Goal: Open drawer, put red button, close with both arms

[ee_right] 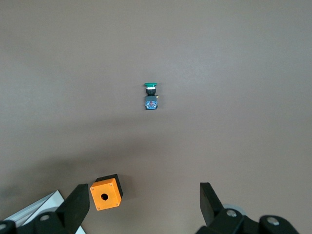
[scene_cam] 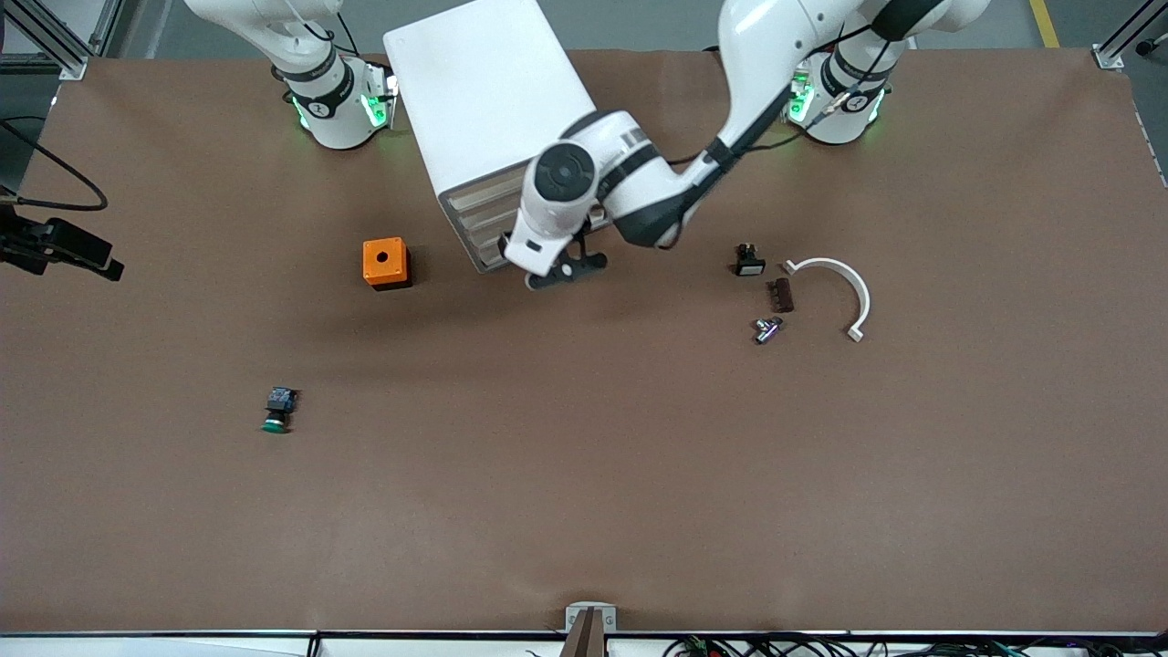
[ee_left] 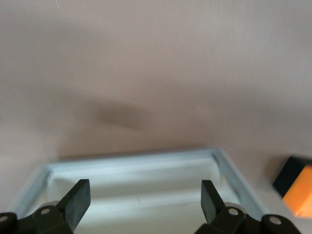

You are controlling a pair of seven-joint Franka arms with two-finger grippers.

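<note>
The white drawer cabinet stands between the two arm bases. My left gripper is at its drawer front, open. In the left wrist view my left gripper has its fingers spread before the cabinet's grey-framed front of closed drawers, with nothing between them. The left arm hides part of the drawer front in the front view. My right gripper hangs open and empty high over the table beside the orange box; it shows at the left edge of the front view. The red button shows in no view.
An orange box sits beside the cabinet toward the right arm's end. A green-capped button lies nearer the front camera. Toward the left arm's end lie a black part, a brown block, a metal piece and a white curved bracket.
</note>
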